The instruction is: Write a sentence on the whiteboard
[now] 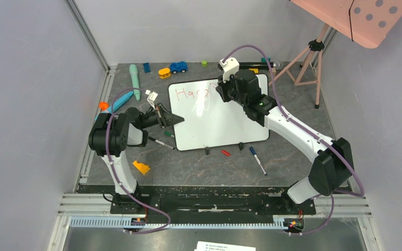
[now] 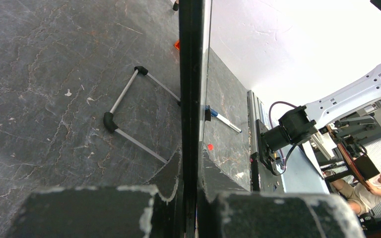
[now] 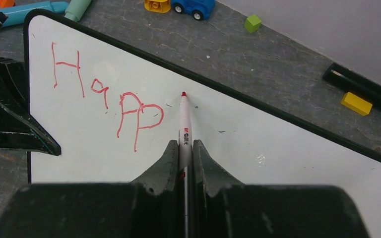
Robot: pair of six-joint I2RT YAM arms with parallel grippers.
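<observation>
The whiteboard (image 1: pixel 220 125) stands propped up on the dark table, and the sentence (image 1: pixel 188 93) on it reads "Happ" in red at its upper left. In the right wrist view the red letters (image 3: pixel 109 99) sit left of a red marker (image 3: pixel 184 129), whose tip rests on the whiteboard (image 3: pixel 278 148) just right of the last "p". My right gripper (image 3: pixel 184 148) is shut on this marker; from above it hangs over the board's top (image 1: pixel 222 91). My left gripper (image 1: pixel 175 119) is shut on the board's left rim (image 2: pixel 191 59), seen edge-on between its fingers (image 2: pixel 197 163).
A blue toy car (image 1: pixel 178 67), yellow block (image 1: pixel 164 72), green cube (image 1: pixel 204 63) and teal tools (image 1: pixel 134 78) lie behind the board. A black marker (image 1: pixel 161 142), yellow wedge (image 1: pixel 141 167), red cap (image 1: pixel 225 152) and blue-capped marker (image 1: pixel 257 159) lie in front. A pink panel (image 1: pixel 356 15) stands on a tripod (image 1: pixel 309 57) at back right.
</observation>
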